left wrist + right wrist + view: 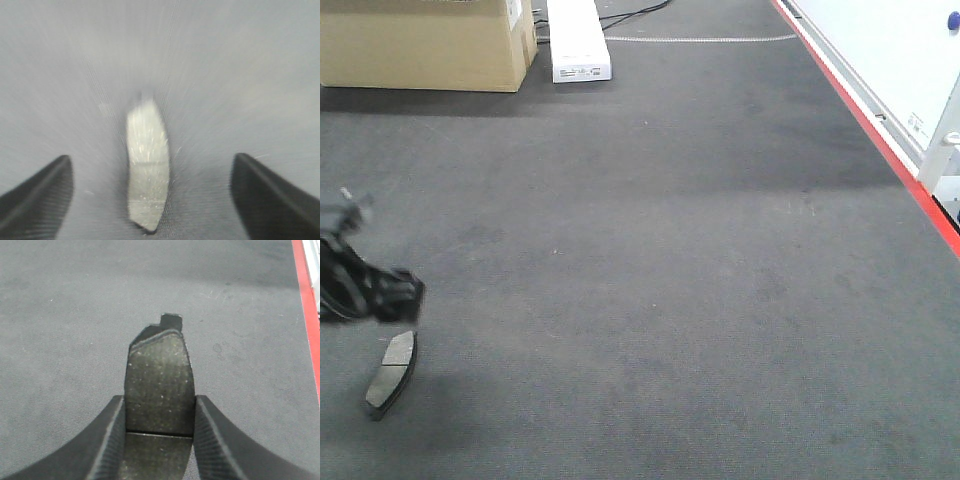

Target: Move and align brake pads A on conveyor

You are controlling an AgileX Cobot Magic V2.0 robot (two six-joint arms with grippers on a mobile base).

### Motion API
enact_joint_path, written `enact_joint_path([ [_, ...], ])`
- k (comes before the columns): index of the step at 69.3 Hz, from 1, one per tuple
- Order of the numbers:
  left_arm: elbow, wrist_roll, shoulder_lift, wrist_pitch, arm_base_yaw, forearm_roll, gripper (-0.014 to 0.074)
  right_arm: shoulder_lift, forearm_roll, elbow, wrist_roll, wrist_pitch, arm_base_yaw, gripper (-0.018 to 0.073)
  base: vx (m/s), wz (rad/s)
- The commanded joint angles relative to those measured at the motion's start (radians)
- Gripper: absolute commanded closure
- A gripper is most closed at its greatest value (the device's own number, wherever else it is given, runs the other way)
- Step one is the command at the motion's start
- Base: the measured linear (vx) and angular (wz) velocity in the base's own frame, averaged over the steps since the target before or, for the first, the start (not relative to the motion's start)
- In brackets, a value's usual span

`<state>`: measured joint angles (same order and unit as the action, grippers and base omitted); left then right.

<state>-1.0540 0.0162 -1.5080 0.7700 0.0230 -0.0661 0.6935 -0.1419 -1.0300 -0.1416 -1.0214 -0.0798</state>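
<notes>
Gripper on the left arm (372, 285): black and blurred at the far-left edge of the front view. Its two dark ribbed fingers (37, 200) are spread wide, and nothing is gripped.
Brake pad on the belt (390, 373): a small, flat, slightly curved oblong pad, laid grey friction face up with its centre groove showing and a dark backing plate beneath. It is found just camera-side of that gripper. In the left wrist view it is framed between the spread fingers and touched by neither.
Conveyor (670, 250): a wide, dark grey, matte, finely textured belt, by which nearly the whole front view is filled.
Cardboard box (420, 40): tan, seen at the far end, upper left.
White carton (578, 40): long and narrow, set just right of the cardboard box.
Gripper on the right arm (159, 405): black ribbed fingers are closed tight.
Held brake pad (159, 370): a dark oblong pad, clamped by its long edges, with its front end pushed out past the fingertips. It is held clear of the belt.
Red strip (880, 130): run along the belt's right edge.
</notes>
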Motion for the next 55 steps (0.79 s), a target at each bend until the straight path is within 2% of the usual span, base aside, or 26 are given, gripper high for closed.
enact_joint_path([
  [1, -0.030, 0.037, 0.130, -0.037, 0.003, -0.012, 0.0052, 0.003, -0.006, -0.028, -0.010, 0.086, 0.002, 0.0566, 0.00, 0.00],
  [39, 0.005, 0.050, 0.749, 0.010, 0.003, -0.012, 0.0062, 0.003, -0.006, -0.028, -0.010, 0.086, 0.002, 0.0566, 0.00, 0.00],
  [55, 0.089, 0.050, 0.901, 0.009, 0.003, -0.012, 0.0062, 0.003, -0.006, -0.028, -0.010, 0.086, 0.002, 0.0566, 0.00, 0.00],
])
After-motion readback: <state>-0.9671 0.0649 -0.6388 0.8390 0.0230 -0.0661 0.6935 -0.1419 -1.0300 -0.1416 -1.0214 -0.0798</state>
